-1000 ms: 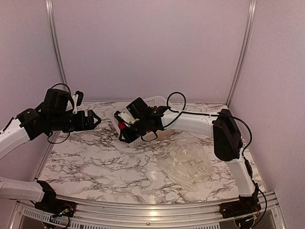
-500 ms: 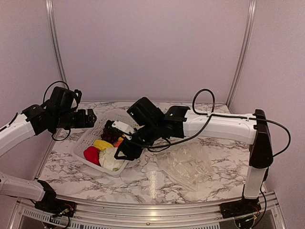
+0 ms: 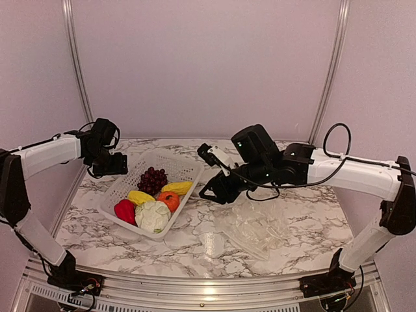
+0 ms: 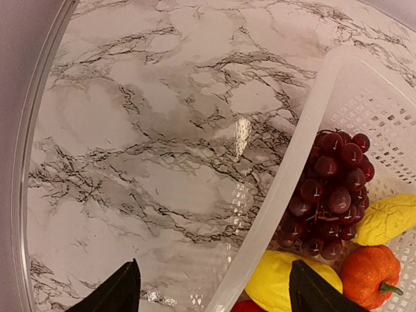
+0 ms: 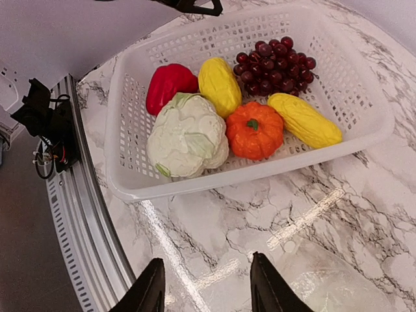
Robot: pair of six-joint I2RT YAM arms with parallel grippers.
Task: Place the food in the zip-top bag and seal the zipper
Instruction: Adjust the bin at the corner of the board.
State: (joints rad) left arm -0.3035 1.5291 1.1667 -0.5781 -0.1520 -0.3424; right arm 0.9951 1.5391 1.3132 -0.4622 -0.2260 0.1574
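The food lies in a white perforated basket (image 3: 114, 196): purple grapes (image 3: 153, 179), two yellow pieces (image 3: 177, 188), an orange fruit (image 3: 169, 201), a red pepper (image 3: 125, 210) and a pale white-green vegetable (image 3: 153, 216). The crinkly clear zip-top bag (image 3: 257, 227) lies flat on the table to the basket's right; its zipper cannot be made out. My left gripper (image 4: 214, 296) hangs open over the basket's far-left rim (image 4: 305, 130), holding nothing. My right gripper (image 5: 208, 286) is open above bare table between the basket (image 5: 260, 175) and the bag (image 5: 338, 286).
The marble table (image 3: 195, 253) has purple walls behind and on both sides, with metal posts in the back corners. A metal rail (image 5: 84, 214) runs along the near edge. The right arm (image 3: 338, 169) stretches over the bag's far side.
The basket, earlier farther back and to the right with my right gripper at it, now rests flat at the left. The right gripper has let go and drawn back right. The left gripper moved to the basket's rim.
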